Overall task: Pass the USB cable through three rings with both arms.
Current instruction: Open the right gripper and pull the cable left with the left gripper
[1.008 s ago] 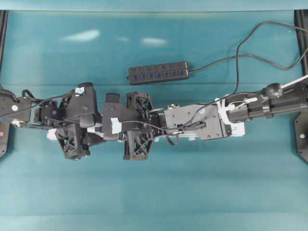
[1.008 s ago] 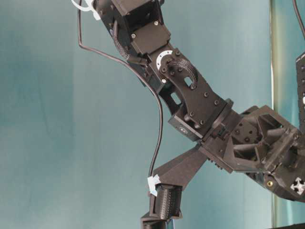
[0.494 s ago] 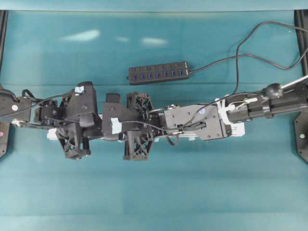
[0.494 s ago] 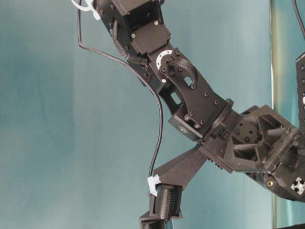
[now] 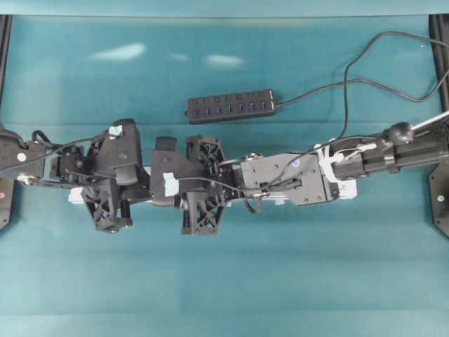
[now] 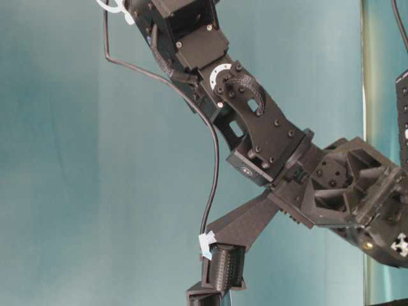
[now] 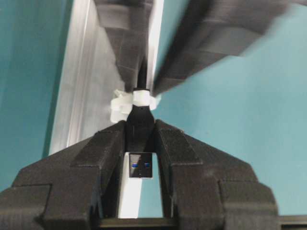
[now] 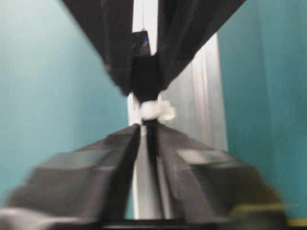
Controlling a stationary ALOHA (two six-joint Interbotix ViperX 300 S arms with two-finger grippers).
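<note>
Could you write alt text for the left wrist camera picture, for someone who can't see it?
The left gripper clamps a black USB plug, metal end facing the camera. Its cable runs back through a white ring on a silver rail, over teal cloth.

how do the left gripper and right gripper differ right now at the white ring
The left gripper is clamped on the black USB plug; the right gripper has its fingers just apart around the thin black cable. They sit on opposite sides of the white plastic ring. Both straddle the silver rail.
</note>
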